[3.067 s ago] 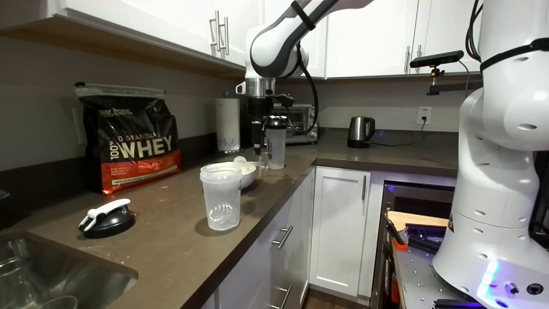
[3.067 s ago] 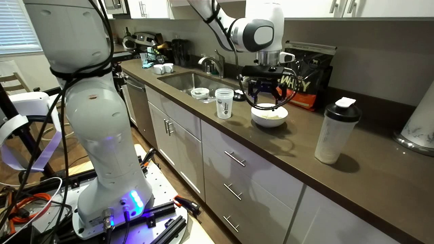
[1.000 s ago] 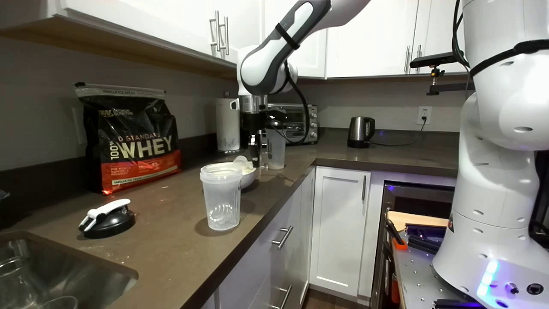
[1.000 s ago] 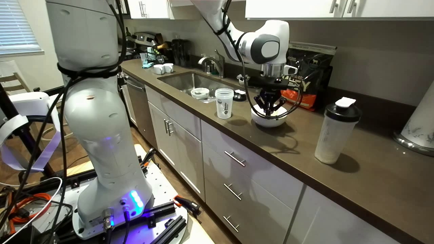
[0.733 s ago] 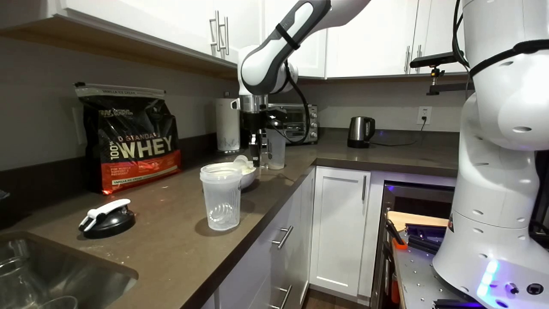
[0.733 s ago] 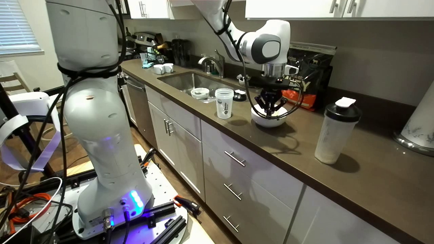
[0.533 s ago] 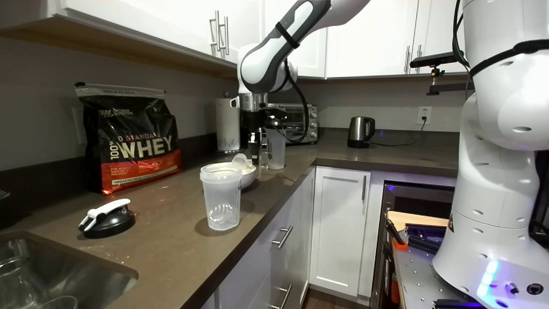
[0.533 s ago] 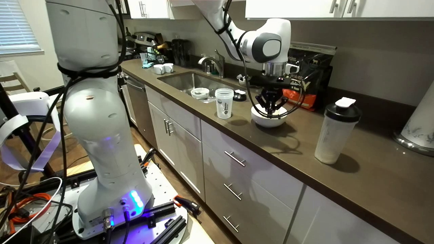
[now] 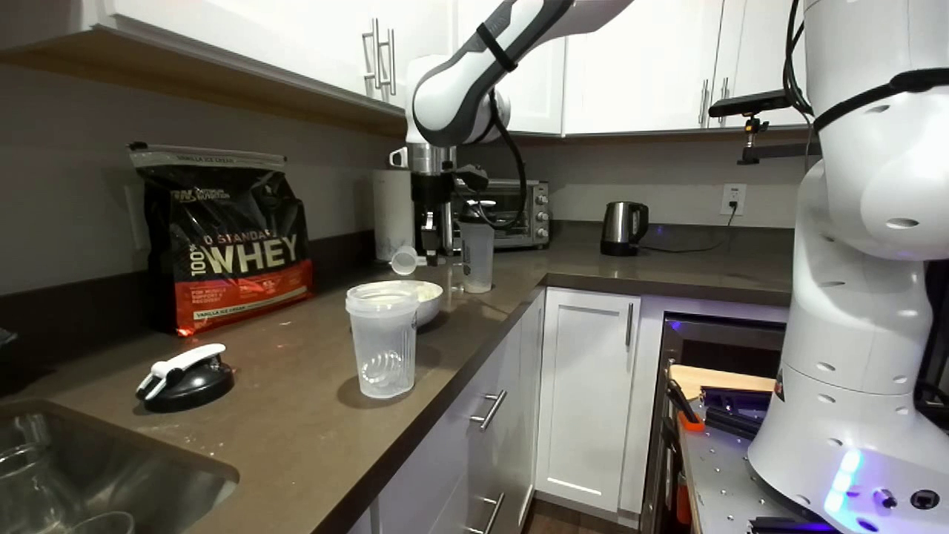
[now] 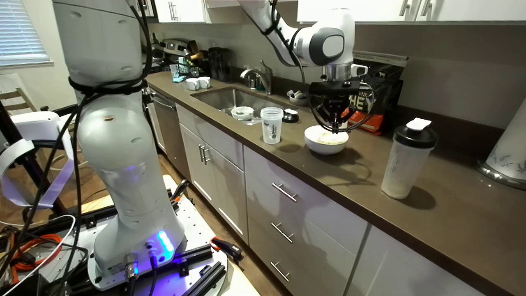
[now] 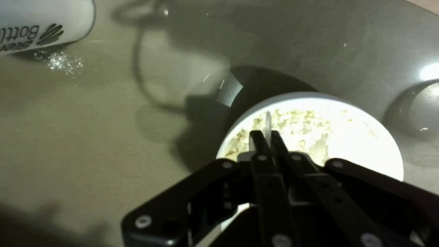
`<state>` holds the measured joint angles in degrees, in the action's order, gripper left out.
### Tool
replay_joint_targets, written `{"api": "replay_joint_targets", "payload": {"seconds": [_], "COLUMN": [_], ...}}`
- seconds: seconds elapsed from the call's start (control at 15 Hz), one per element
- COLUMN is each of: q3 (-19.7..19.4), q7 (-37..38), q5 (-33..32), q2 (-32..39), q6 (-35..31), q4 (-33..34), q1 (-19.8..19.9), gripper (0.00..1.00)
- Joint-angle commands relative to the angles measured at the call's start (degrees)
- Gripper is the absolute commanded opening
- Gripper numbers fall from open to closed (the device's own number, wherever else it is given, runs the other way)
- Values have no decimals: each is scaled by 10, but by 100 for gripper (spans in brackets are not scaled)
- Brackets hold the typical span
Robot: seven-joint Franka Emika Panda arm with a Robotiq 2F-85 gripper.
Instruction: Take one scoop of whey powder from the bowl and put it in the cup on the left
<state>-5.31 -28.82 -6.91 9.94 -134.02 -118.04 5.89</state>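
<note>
Held above the back of the bowl, the pale scoop (image 9: 404,260) has its round head turned sideways toward the camera in an exterior view. My gripper (image 9: 431,259) is shut on its thin handle (image 11: 268,125), which sticks out between the fingertips in the wrist view. Whether powder lies in the head cannot be made out. Below, the white bowl (image 10: 320,146) holds pale whey powder (image 10: 331,139). The clear, lidless cup (image 9: 382,345) stands upright on the counter beside the bowl, on the sink side (image 10: 271,125).
A lidded shaker (image 10: 407,160) with powder at its bottom stands on the bowl's far side from the cup. The whey bag (image 9: 230,245) leans at the wall. A black lid (image 9: 189,382) lies near the sink (image 10: 213,94). A paper towel roll (image 9: 393,211) stands behind.
A second ago my gripper was low with the scoop in the bowl. Since then it has risen and drifted toward the wall, lifting the scoop clear of the powder.
</note>
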Motion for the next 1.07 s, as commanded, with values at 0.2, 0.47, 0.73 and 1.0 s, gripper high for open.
{"api": "replay_joint_targets", "payload": {"seconds": [0.2, 0.47, 0.73, 1.0], "q3": [2, 2, 4, 7], "q7": [51, 84, 106, 122], "q5": [-92, -137, -162, -175], "q2": [4, 2, 3, 4], "q6": [-55, -70, -65, -69], "q4": [2, -8, -17, -32], "q1": [-10, -19, -28, -37], "gripper": [1, 1, 1, 1]}}
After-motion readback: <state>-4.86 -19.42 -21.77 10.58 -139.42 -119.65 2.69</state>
